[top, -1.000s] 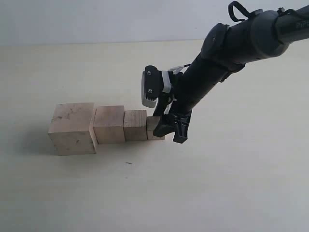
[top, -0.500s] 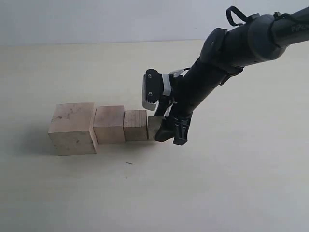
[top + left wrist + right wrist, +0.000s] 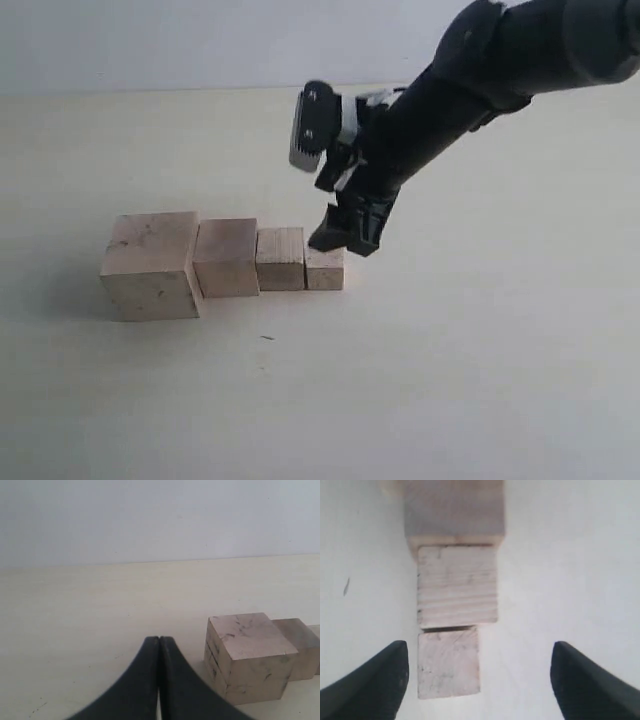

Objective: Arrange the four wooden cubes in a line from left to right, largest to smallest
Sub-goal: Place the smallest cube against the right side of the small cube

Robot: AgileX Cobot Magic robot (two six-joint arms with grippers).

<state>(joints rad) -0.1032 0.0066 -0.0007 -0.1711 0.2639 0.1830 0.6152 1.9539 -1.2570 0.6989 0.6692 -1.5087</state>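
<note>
Four pale wooden cubes stand in a touching row on the table. From the left: the largest cube (image 3: 150, 265) with dark marks, the second cube (image 3: 226, 257), the third cube (image 3: 280, 258) and the smallest cube (image 3: 325, 270). My right gripper (image 3: 346, 236) hangs open just above the smallest cube (image 3: 449, 663), holding nothing. In the right wrist view the third cube (image 3: 457, 586) lies beyond it. My left gripper (image 3: 159, 640) is shut and empty, high over the table, near the largest cube (image 3: 250, 655).
The cream tabletop (image 3: 450, 380) stretches in front of and to the right of the row. A small dark speck (image 3: 267, 338) lies just in front of the cubes. A pale wall (image 3: 150, 40) backs the table.
My right gripper has lifted up off the smallest cube, which stays on the table at the row's right end. The row itself has not shifted.
</note>
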